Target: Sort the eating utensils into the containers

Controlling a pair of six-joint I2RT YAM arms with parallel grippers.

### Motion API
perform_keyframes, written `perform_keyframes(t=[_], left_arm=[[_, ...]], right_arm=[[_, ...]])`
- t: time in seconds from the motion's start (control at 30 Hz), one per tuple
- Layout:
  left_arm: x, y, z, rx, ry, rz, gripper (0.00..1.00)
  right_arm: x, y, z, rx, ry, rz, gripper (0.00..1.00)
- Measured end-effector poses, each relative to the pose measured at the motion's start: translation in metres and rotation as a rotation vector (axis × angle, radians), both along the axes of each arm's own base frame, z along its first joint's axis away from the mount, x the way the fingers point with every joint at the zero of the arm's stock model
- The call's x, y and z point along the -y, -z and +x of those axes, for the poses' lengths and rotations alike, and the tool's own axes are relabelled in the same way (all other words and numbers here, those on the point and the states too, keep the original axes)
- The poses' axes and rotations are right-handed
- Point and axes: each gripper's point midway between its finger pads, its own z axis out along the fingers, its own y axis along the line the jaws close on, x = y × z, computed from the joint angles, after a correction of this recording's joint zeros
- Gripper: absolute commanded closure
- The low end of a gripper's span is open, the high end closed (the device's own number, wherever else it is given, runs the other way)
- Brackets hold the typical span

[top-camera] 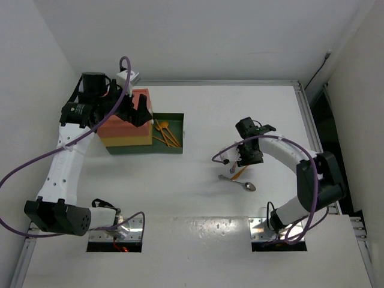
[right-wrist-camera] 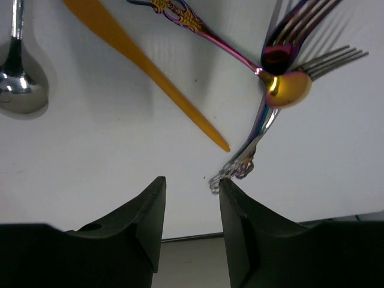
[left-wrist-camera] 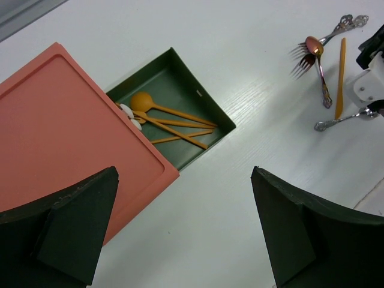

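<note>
The containers (top-camera: 123, 133) stand at the far left as one stacked block with a red-orange top (left-wrist-camera: 60, 138). Its dark green bottom drawer (left-wrist-camera: 180, 84) is pulled out and holds several orange spoons (left-wrist-camera: 171, 120). My left gripper (left-wrist-camera: 184, 174) hovers wide open over the block's edge, holding nothing. Loose eating utensils lie right of centre: an orange one (right-wrist-camera: 144, 60), a silver spoon (right-wrist-camera: 21, 90), a gold-bowled iridescent spoon (right-wrist-camera: 288, 87) and an iridescent and a silver fork. My right gripper (right-wrist-camera: 192, 181) hangs over them, jaws narrowly apart and empty. A fork's handle end (right-wrist-camera: 234, 168) lies at the right fingertip.
White walls close in the table on the left, back and right. A metal rail (top-camera: 309, 114) runs along the right edge. The right arm's white wrist (left-wrist-camera: 369, 84) shows beside the loose utensils in the left wrist view. Purple cables trail from both arms.
</note>
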Motion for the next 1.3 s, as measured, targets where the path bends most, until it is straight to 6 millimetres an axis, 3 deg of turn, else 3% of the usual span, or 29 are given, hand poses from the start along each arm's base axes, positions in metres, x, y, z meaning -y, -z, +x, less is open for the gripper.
perform_keyframes(t=[0.23,0.67,0.8,0.97,1.2,1.3], left_arm=[[0.0,0.005,-0.001,-0.011,0.004,0.006,0.0],[0.003,0.02,0.011,-0.056,0.011,0.0,0.0],[0.004,0.024,0.013,-0.071,0.012,-0.005,0.0],[0.004,0.023,0.014,-0.071,0.005,-0.012,0.0],[0.005,0.022,0.016,-0.063,0.002,-0.017,0.0],[0.005,0.024,0.016,-0.066,0.002,-0.017,0.0]], right_arm=[[-0.001,0.029,0.006,-0.079,-0.106,-0.035,0.59],[-0.001,0.06,0.009,-0.128,-0.182,-0.063,0.6],[0.001,0.067,0.006,-0.159,-0.19,-0.082,0.74],[0.004,0.067,0.0,-0.185,-0.194,-0.096,1.0],[0.001,0.064,-0.002,-0.185,-0.188,-0.089,1.0],[-0.007,0.051,-0.011,-0.209,-0.177,-0.033,1.0]])
